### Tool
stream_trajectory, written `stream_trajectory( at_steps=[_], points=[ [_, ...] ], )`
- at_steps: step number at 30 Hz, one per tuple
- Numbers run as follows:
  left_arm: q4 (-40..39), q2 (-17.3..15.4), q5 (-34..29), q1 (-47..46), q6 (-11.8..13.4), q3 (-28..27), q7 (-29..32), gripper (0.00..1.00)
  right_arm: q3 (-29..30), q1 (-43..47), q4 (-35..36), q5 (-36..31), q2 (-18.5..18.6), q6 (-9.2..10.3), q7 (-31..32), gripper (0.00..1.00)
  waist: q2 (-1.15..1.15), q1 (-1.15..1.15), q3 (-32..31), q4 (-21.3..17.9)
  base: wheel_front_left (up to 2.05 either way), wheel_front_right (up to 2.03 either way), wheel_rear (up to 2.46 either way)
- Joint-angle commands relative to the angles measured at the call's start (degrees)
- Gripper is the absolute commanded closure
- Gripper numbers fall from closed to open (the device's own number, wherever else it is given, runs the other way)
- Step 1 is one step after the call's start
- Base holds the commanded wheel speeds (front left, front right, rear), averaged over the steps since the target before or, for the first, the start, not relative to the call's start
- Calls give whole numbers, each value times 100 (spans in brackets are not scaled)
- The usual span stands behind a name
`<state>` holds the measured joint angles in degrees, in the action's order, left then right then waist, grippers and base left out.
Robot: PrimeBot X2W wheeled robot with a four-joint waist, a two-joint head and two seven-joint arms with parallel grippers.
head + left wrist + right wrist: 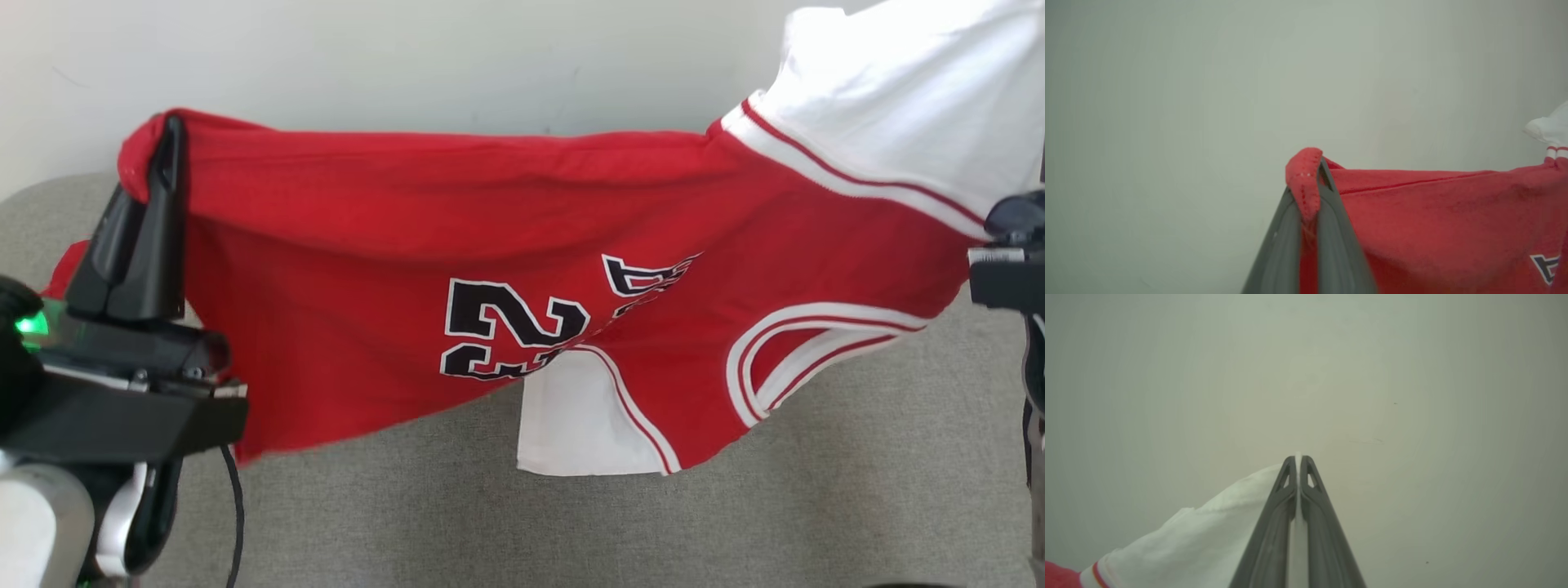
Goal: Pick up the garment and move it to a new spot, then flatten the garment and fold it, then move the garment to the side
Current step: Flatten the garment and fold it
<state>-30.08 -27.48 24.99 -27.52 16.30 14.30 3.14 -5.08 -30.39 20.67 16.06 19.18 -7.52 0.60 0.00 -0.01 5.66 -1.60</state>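
Step in hand: the carry to a new spot is judged to be under way, with flattening not yet begun.
Garment: the red garment [506, 212] is held in the air and stretched sideways between both grippers. The black number print [510, 331] is seen sideways. Below the print, the hem and a white panel hang close over the grey worktop [816, 506]; contact cannot be told.
Left gripper: the left gripper [1308, 192] is set up and to the left of the print. Its fingers are pressed together on a red corner, which is folded over the tips.
Right gripper: the right gripper [1298, 461] is set up and to the right of the print, higher than the left. Its fingers are pinched on a thin white edge.
Arm pose: both sets of fingers are pointed up toward the pale wall [408, 57], with the wrists lower than the print's top.
Doing it well: the two hands should be levelled and an even pull applied, so the middle sag is taken out. The hem below the print should be laid first, then the cloth drawn flat.
Risk: the thin white pinch is judged likelier to slip.
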Motion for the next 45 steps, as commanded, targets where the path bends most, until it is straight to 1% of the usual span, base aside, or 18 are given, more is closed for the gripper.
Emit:
stream_trajectory(
  at_steps=[1,4,8,13,15,17,18,19,20,21,22,25,28,29,31,37,42,45],
  points=[
    [41,-41,-52,-167,-18,5,49,100,-50,-193,-66,73,12,5,39,100,0,1,55,-32,0,0,0],
    [312,-6,47,-451,-155,73,91,100,-244,-545,-395,227,86,6,60,100,0,1,169,-72,0,0,0],
    [1124,138,283,-1095,-409,135,86,100,-585,-1324,-1203,422,237,6,-126,100,0,1,381,-87,0,0,0],
    [2645,359,339,-2267,-820,298,13,100,-1209,-2584,-2539,654,440,5,-461,100,0,1,706,-47,0,0,0],
    [3302,403,145,-2851,-896,371,-93,100,-1467,-3190,-3052,661,521,6,-685,100,0,1,880,-15,0,0,0],
    [3912,608,173,-3343,-997,432,-248,100,-1777,-3741,-3596,716,515,5,-907,100,0,1,1039,3,0,0,0],
    [3912,608,173,-3343,-997,432,-248,100,-1777,-3741,-3596,716,515,5,-907,100,0,1,1039,3,0,0,0],
    [4553,684,44,-3861,-1090,485,-438,100,-2058,-4296,-4133,719,547,6,-1141,100,0,1,1168,30,0,0,0],
    [4553,684,44,-3861,-1090,485,-438,100,-2058,-4296,-4133,719,547,6,-1141,100,0,1,1168,30,0,0,0],
    [5152,829,23,-4402,-1182,489,-642,100,-2297,-4925,-4601,741,505,6,-1314,100,0,1,1306,56,0,0,0],
    [5152,829,23,-4402,-1182,489,-642,100,-2297,-4925,-4601,741,505,6,-1314,100,0,1,1306,56,0,0,0],
    [6082,975,-33,-5196,-1291,476,-922,100,-2427,-5742,-5312,731,390,6,-1498,100,0,1,1508,71,0,0,0],
    [6955,1041,-94,-5778,-1350,485,-1148,100,-2315,-6285,-5971,791,66,6,-1577,100,0,1,1565,-3,0,0,0],
    [7397,1074,-141,-6154,-1378,496,-1282,100,-2154,-6632,-6165,792,-103,6,-1582,100,0,1,1620,-49,0,0,0],
    [7718,1150,-169,-6467,-1432,509,-1428,100,-2135,-6756,-6188,658,-209,6,-1584,100,0,1,1712,-60,0,0,0],
    [8571,1455,-50,-6665,-1841,642,-1558,100,-2275,-6613,-6273,658,-353,6,-1587,100,0,1,2014,14,0,0,0],
    [8848,1745,101,-6238,-2042,653,-1732,100,-2485,-6000,-5905,1043,-85,6,-1588,100,0,1,2191,140,0,0,0],
    [8696,1761,160,-5746,-2083,608,-1799,100,-2490,-5251,-5459,1343,72,6,-1588,100,0,1,2238,184,0,0,0]
  ],
)
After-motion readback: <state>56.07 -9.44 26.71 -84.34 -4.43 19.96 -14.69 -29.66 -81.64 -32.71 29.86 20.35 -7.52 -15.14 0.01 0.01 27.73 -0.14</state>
